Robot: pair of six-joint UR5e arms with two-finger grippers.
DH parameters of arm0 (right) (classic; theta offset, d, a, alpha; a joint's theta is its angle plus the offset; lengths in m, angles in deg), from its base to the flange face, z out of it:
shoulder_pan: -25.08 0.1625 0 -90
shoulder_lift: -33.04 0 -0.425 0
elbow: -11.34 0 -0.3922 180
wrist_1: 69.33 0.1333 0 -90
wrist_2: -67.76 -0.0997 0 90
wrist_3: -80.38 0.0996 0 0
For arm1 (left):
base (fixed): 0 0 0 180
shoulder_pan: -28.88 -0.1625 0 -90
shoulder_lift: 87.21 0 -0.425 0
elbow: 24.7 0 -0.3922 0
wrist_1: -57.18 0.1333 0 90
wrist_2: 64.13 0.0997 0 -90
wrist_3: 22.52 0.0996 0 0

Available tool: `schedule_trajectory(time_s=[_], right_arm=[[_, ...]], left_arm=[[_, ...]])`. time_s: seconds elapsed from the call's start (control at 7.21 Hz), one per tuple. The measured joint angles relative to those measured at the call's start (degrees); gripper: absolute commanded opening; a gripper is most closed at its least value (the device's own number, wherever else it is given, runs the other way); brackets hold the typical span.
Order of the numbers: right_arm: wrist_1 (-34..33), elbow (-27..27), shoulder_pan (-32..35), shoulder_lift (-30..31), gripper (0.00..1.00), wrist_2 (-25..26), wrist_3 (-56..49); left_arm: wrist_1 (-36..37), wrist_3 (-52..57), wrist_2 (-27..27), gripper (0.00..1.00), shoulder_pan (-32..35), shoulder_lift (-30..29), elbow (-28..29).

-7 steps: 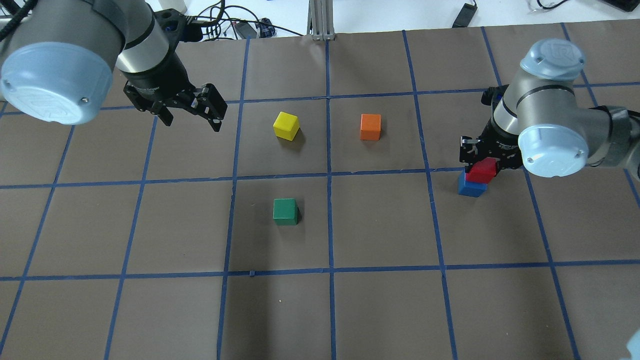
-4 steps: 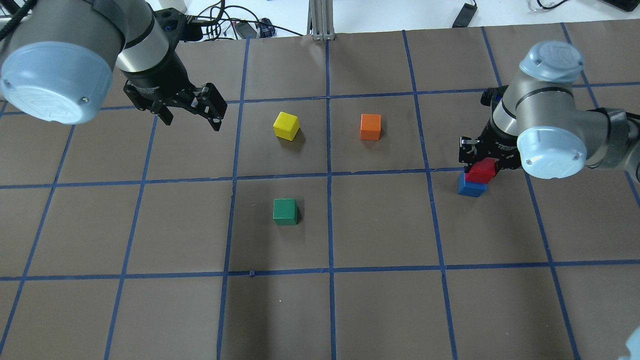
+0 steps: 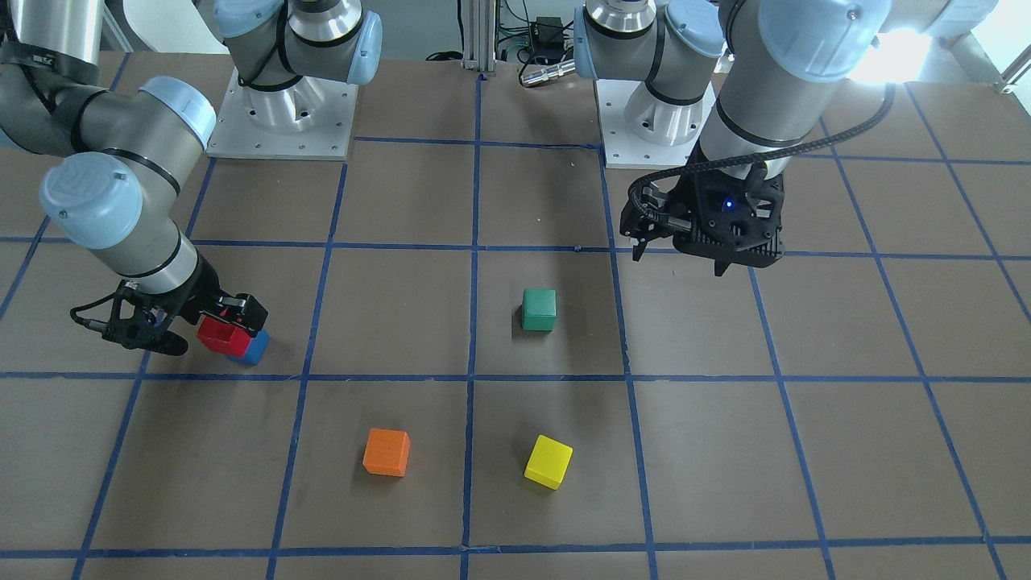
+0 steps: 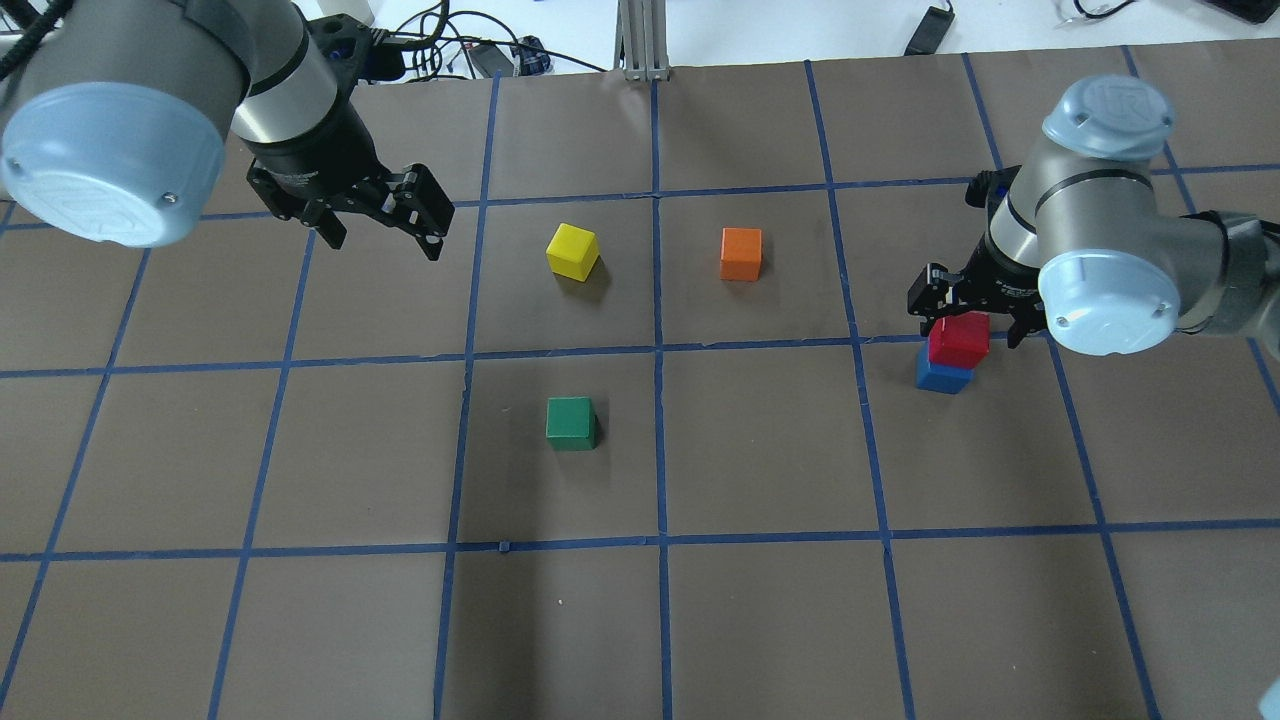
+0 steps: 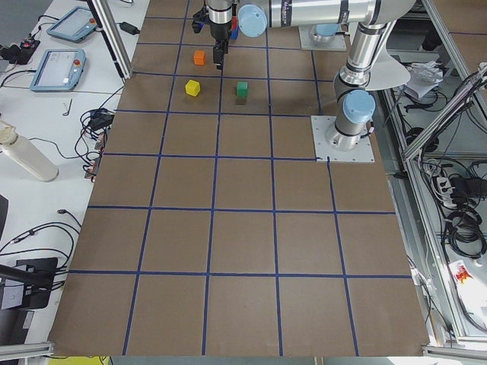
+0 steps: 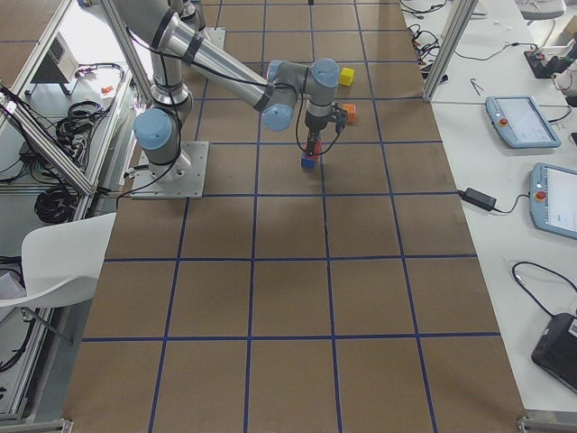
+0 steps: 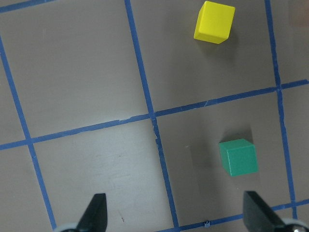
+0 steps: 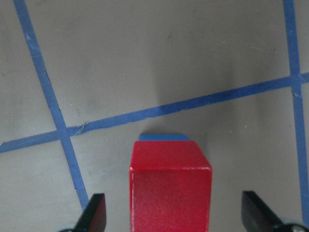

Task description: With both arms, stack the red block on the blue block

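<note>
The red block [image 4: 958,340] rests on top of the blue block [image 4: 943,376] at the table's right side. My right gripper [image 4: 965,318] is open, with its fingers spread on either side of the red block and clear of it. In the right wrist view the red block [image 8: 170,188] sits centred between the fingers [image 8: 94,212], with a sliver of the blue block [image 8: 163,137] behind it. The stack also shows in the front-facing view [image 3: 219,334]. My left gripper [image 4: 385,240] hangs open and empty above the table at the far left.
A yellow cube [image 4: 572,250] and an orange cube [image 4: 741,253] sit in the far middle of the table. A green cube [image 4: 571,422] sits nearer the middle. Cables [image 4: 450,45] lie past the table's far edge.
My right gripper has opened and let go of the red block, which now sits on the blue block. The left arm has not moved.
</note>
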Motion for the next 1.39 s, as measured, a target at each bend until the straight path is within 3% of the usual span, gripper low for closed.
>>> schedule_trajectory(time_s=[0.42, 0.83, 1.11, 1.39], right_arm=[[10.51, 6.15, 1.93, 6.90, 1.00, -0.54, 0.16], [25.95, 20.88, 9.69, 7.79, 1.00, -0.71, 0.95], [28.56, 24.77, 11.40, 7.11, 1.00, -0.81, 2.22], [28.87, 24.76, 12.50, 6.84, 1.00, -0.85, 4.27]], left_arm=[[0.01, -0.35, 0.32, 1.00, 0.06, 0.15, 1.00], [-1.41, -0.69, 0.42, 1.00, 0.46, -0.22, 4.98], [-1.77, -0.75, 0.49, 1.00, 1.08, -0.15, 5.77], [-1.71, -1.09, 0.44, 1.00, 1.49, -0.29, 5.36]])
